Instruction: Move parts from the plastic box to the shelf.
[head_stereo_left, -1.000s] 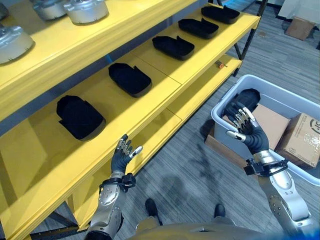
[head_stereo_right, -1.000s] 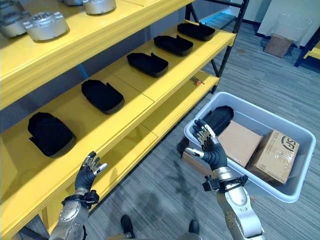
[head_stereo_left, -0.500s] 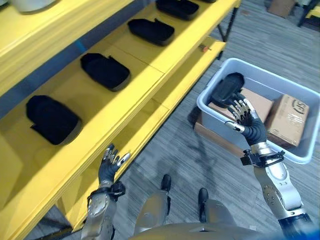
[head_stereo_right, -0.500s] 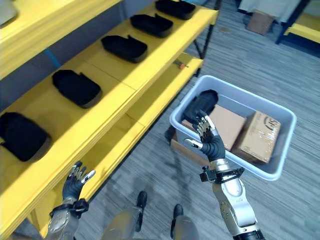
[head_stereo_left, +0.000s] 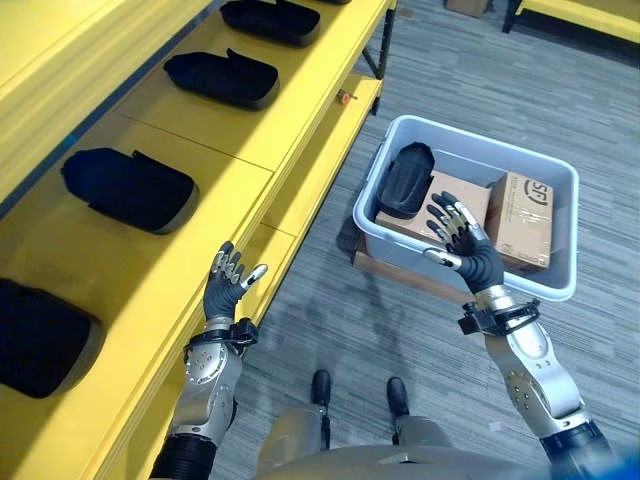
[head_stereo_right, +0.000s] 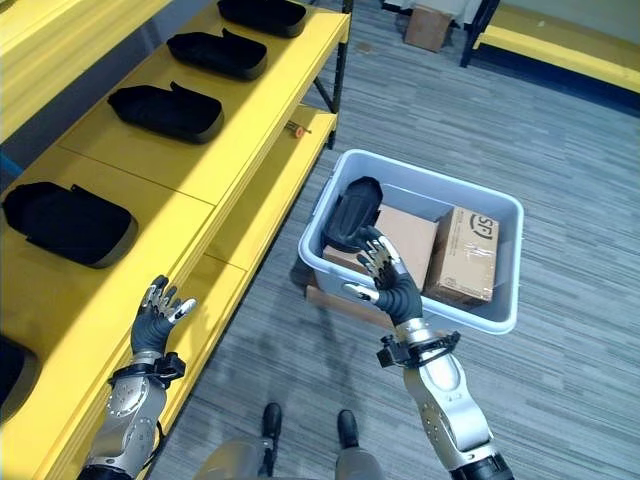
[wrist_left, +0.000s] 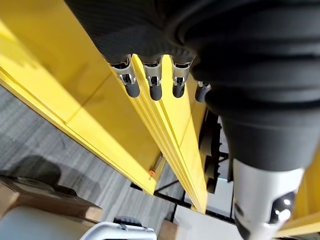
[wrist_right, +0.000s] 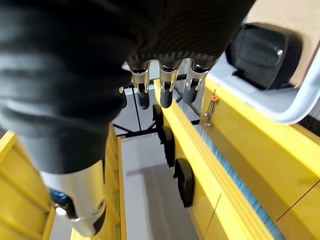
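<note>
Parts for the shelf wait in the plastic box (head_stereo_left: 560, 180) on the floor: one black part (head_stereo_left: 403, 180) leans against the box's left inner wall, beside two cardboard cartons, a flat one (head_stereo_left: 447, 205) and an upright one (head_stereo_left: 520, 207). The box sits on a flat piece of cardboard (head_stereo_left: 400, 275) and stands just beside the lower edge of the yellow shelf (head_stereo_left: 215, 270). On the shelf's middle board a row of black parts (head_stereo_left: 130, 188) already lies, each set apart from the next.

The right hand (head_stereo_left: 462, 243) hovers above the near rim of the box, palm toward the black part, fingers (head_stereo_right: 378, 262) spread and straight, holding nothing. It is close to the part but not touching it. The left hand (head_stereo_left: 227, 285) is raised in front of the shelf's front edge, fingers (wrist_left: 153, 82) loosely spread and empty. A small orange-tipped item (head_stereo_left: 343, 97) lies on the lower shelf board near its far end.
</note>
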